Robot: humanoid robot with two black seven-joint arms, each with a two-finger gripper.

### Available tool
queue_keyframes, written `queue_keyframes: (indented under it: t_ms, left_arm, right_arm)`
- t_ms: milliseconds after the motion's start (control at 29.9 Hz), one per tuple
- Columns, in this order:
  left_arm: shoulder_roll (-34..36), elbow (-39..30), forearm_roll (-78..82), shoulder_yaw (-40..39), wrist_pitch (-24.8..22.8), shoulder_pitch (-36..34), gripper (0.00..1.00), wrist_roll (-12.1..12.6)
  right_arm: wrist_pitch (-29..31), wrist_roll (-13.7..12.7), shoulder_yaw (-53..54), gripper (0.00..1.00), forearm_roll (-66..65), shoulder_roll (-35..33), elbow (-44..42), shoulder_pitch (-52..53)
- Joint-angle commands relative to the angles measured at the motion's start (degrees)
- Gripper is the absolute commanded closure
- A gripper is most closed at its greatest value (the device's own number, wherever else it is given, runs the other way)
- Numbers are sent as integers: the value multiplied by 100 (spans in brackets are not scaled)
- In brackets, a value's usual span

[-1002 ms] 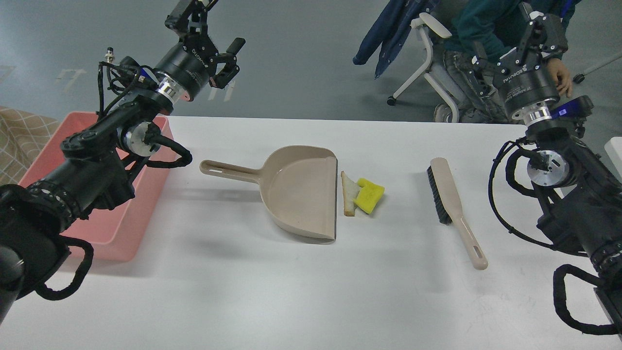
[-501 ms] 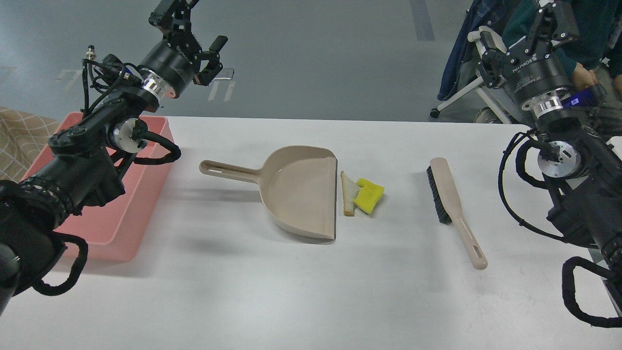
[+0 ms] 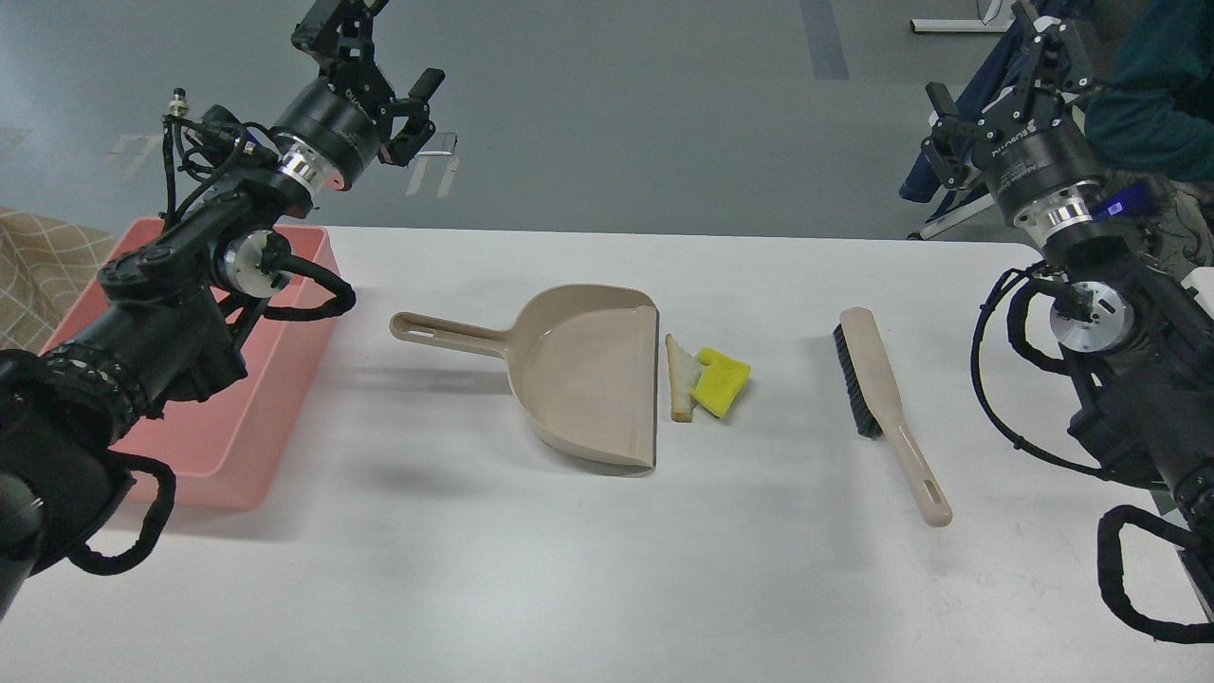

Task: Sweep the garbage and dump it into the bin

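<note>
White matte table (image 3: 588, 569), smooth top, faint scuffs near right corner. Our two arms are up over the far edge, neither touching anything.

L gripper (image 3: 375, 38): raised above far-left corner, over the floor just beyond the bin; fingers spread wide, nothing between them. R gripper (image 3: 1005, 71): raised at far right, also spread wide and empty, seen partly against a dark blue chair, so fingertips are hard to separate.

Bin (image 3: 237, 465): shallow rectangular pink plastic tub, rounded corners, glossy, at left edge of table; L arm covers much of it, inside can't be checked.

Dustpan (image 3: 588, 379): beige plastic, smooth, D-shaped scoop w/ long slotted handle pointing left, flat lip facing right. Lies flat, center of table, apart from bin.

Garbage sits just right of the lip: bread slice (image 3: 679, 375), white w/ tan crust, thin wedge shape, just beside the lip, touching or not we can't tell. Sponge piece (image 3: 721, 381), yellow, porous-looking block, touching the bread on its right side and partly overlapping it. Green side not clearly visible.

Brush (image 3: 887, 403): beige plastic back, black bristles along its left side, slotted handle pointing near-right. Lies flat, well right of the garbage, not touching it.
</note>
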Motion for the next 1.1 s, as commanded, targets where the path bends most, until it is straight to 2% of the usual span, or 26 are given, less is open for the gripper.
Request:
queue_keyframes:
  t_ms: [0,301,534,701,1069]
  left_arm:
    - [-9,-48,178,-9,0,7,2,0]
    - [-203,-136,345,-9,0,-10,2,0]
    - [-62,-636,328,-9,0,-28,2,0]
    - [-79,-716,345,-18,0,-19,2,0]
    - [149,-1401,345,0,374,42,2,0]
  right_arm:
    - [0,0,0,0,0,10,-40,11]
    - [0,0,-18,0,0,19,-23,-16]
    - [0,0,-18,0,-9,89,-23,28]
    - [-14,9,-26,0,-9,89,-23,-7]
    - [-14,17,-246,0,0,133,-5,-16]
